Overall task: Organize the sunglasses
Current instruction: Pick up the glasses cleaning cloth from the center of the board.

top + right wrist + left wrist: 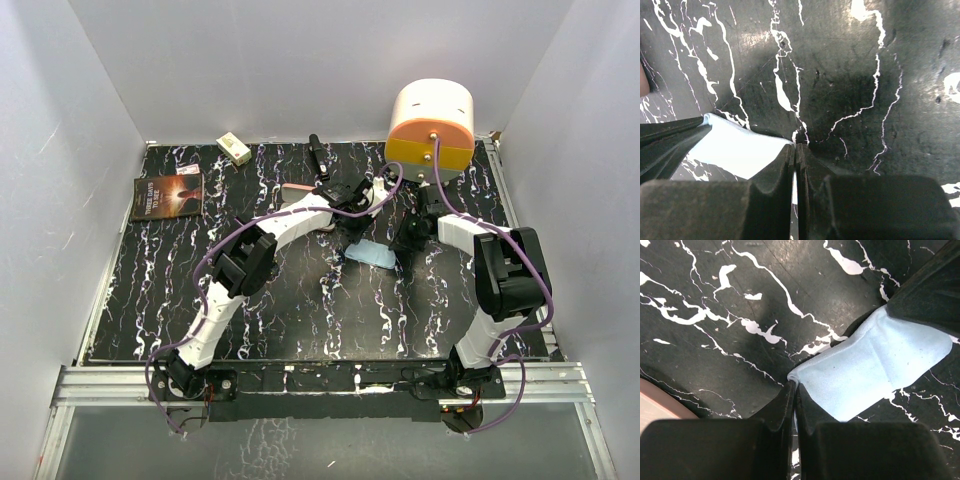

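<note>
Looking down from the top, my left gripper (pixel 347 238) and right gripper (pixel 405 243) flank the light blue cloth (pixel 372 255). Left wrist: fingers (pixel 780 410) pinched on a cloth corner. Right wrist: fingers (pixel 777 170) likewise clamped on its edge. The sunglasses I cannot locate in any view.

A robotics lab test cell: plain white panels (pixel 300 70) wall the black marble-patterned tabletop (pixel 300 320) along its far, left and right edges. An aluminium rail (pixel 330 385) spans the near edge, where the left arm (pixel 225 290) and right arm (pixel 500 290) are mounted.
</note>
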`<action>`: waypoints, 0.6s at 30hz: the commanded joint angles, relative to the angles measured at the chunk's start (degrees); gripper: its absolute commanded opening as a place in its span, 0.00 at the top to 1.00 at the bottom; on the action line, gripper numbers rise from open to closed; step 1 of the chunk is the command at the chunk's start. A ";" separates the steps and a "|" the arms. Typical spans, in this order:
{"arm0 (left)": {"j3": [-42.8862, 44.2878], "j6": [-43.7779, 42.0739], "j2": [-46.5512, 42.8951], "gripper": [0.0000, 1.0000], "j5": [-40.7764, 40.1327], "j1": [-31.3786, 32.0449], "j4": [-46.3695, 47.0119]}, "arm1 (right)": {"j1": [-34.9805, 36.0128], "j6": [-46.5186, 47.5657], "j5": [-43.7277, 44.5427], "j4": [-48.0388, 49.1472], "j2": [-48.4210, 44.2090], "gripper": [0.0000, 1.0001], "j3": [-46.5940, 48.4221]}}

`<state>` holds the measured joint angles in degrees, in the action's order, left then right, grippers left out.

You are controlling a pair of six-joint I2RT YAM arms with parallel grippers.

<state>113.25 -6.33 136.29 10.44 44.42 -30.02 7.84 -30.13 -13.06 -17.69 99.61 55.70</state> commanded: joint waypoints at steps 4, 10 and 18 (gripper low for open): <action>-2.31 0.69 -3.78 1.00 -1.73 1.19 -10.60 | 3.86 -2.49 0.63 2.57 -3.92 0.92 3.57; -3.77 0.73 -6.76 1.00 -4.76 1.06 -10.93 | 7.30 -4.49 4.07 1.79 -4.06 0.92 6.29; -5.42 0.53 -11.42 1.00 -8.18 -0.23 -11.03 | 8.72 -5.94 5.97 0.98 -3.33 0.92 8.19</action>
<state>108.55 -5.39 131.68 4.82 44.93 -38.68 16.10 -34.94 -8.91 -18.44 98.19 61.25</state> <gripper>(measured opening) 0.008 0.084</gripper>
